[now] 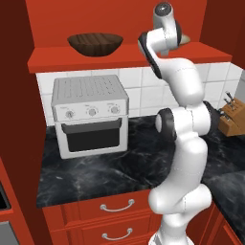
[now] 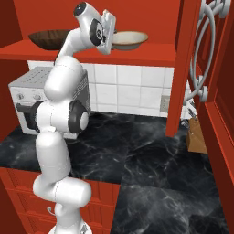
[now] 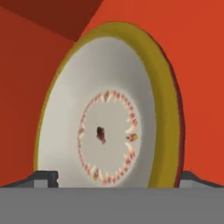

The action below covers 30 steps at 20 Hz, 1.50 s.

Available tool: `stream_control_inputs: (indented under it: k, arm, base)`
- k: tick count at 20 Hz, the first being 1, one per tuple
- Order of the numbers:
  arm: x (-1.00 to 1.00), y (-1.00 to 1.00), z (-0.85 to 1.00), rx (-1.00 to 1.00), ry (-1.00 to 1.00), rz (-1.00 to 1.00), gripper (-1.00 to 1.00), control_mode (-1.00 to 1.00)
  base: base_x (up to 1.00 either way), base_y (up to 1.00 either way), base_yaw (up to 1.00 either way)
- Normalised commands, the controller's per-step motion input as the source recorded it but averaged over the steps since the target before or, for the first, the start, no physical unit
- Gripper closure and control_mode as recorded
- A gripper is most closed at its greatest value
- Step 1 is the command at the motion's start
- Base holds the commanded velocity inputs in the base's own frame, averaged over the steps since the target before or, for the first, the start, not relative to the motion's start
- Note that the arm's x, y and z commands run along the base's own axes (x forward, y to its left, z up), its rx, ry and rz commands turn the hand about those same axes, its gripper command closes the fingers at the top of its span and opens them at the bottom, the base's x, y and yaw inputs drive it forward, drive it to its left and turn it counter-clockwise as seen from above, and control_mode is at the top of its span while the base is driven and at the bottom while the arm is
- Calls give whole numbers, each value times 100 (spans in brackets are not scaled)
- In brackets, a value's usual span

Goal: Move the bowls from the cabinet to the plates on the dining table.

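In the left base view you see the white arm rising from the lower right, its upper links reaching up to the red shelf (image 1: 129, 60) of the cabinet (image 1: 95, 14). The dark wooden bowl (image 1: 94, 43) sits upright on that shelf, well left of the arm's wrist, and just a sliver of the cream bowl (image 1: 184, 39) peeks out from behind the wrist at the right. Below the shelf a white toaster oven (image 1: 90, 115) stands on the black marble table (image 1: 119, 167), and a knife block (image 1: 232, 117) sits at the far right. In the right base view you find the end effector (image 2: 111, 33) at shelf height, right beside the near edge of the cream bowl (image 2: 130, 39), which rests upright on the shelf with the wooden bowl (image 2: 49, 37) well apart to its left; an open cabinet door (image 2: 215, 91) with curved silver handles hangs at the right. In the hand view the cream bowl (image 3: 109, 131) faces you, with its ochre rim and reddish dotted ring, and the two fingertips (image 3: 46, 178) stand spread wide at either side of it, released and gripping nothing.
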Motion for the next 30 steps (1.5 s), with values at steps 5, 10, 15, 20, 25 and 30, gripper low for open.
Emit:
stream_control_inputs:
  k: [5, 10, 15, 20, 25, 30]
  arm:
    - [59, -7, -91, 4, 11, 10, -100, -100]
    - [26, -2, -93, 2, 0, 6, -100, -100]
    - [28, -3, -79, 1, -3, 5, 100, -100]
    - [24, -10, -65, 2, -9, 7, 100, -100]
    - [2, -8, -21, 6, -10, 5, 100, -100]
    - [-42, -1, 50, 16, -15, 1, 100, -100]
  base:
    - [0, 0, 0]
    - [0, 0, 0]
    - [0, 0, 0]
    - [0, 0, 0]
    - [0, 0, 0]
    - [0, 0, 0]
